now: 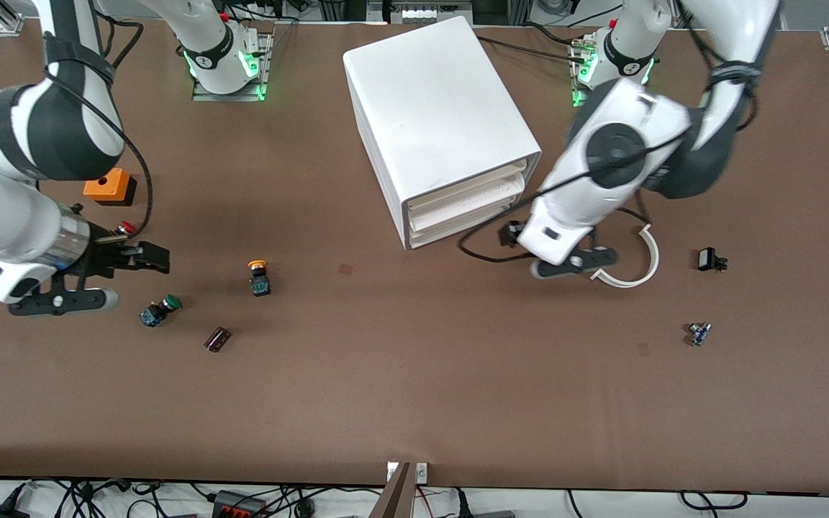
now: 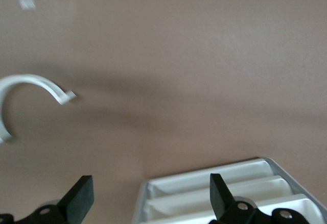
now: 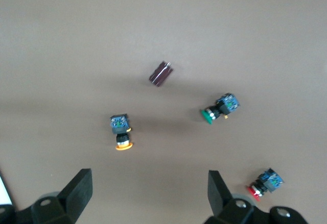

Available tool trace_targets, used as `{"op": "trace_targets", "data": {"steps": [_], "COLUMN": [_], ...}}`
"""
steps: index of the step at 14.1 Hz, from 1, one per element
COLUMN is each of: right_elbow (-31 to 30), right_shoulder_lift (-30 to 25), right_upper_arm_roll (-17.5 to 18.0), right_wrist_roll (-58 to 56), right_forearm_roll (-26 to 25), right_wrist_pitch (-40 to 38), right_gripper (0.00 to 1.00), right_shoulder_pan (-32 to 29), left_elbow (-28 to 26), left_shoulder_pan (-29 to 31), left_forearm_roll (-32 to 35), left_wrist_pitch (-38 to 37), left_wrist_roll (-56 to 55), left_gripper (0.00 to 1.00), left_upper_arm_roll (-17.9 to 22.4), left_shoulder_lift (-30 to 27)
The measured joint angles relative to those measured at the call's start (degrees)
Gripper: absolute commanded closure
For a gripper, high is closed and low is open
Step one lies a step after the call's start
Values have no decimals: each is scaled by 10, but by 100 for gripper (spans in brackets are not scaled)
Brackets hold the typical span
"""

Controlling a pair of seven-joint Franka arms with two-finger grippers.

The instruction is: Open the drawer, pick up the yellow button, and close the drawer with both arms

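Note:
The white cabinet stands mid-table, and its uppermost drawer is shut like the two below it. The button, orange-yellow capped, lies on the bare table toward the right arm's end, not in the drawer. My left gripper hangs open just in front of the cabinet's corner. In the left wrist view the gripper is empty, with the drawer fronts below it. My right gripper is open and empty over the table between the red and green buttons. The right wrist view shows the gripper and the button.
A red-capped button, a green-capped button, a dark red cylinder and an orange box lie around the right gripper. A white curved piece, a black part and a small blue part lie toward the left arm's end.

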Motion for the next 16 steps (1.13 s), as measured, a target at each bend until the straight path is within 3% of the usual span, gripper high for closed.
{"op": "trace_targets", "data": {"steps": [8,10,11,13,15,16], "right_elbow": [78,84,84,82,67,56], "right_shoulder_lift": [-13,-27,-36,-52,-70,-79], "right_upper_arm_roll": [-55,-54,-48,4,64,77], "right_wrist_roll": [0,-1,-5,-7,-7,-7], "right_forearm_roll": [20,34,36,29,-5,-17], "right_wrist_pitch": [-97,-106,-113,-120,-122,-122], "right_gripper": [0,0,0,0,0,0], "right_shoulder_pan": [-24,-52,-67,-119,-166,-174], "left_elbow": [15,7,-4,-29,-44,-50], "left_shoulder_pan": [151,151,132,78,55,52], "left_forearm_roll": [20,4,-10,-26,-28,-28], "left_wrist_pitch": [-80,-100,-105,-107,-107,-107], "left_wrist_roll": [252,304,326,363,372,372], "left_gripper": [0,0,0,0,0,0], "left_upper_arm_roll": [3,34,70,148,171,171], "left_shoulder_lift": [-88,-124,-146,-183,-206,-211]}}
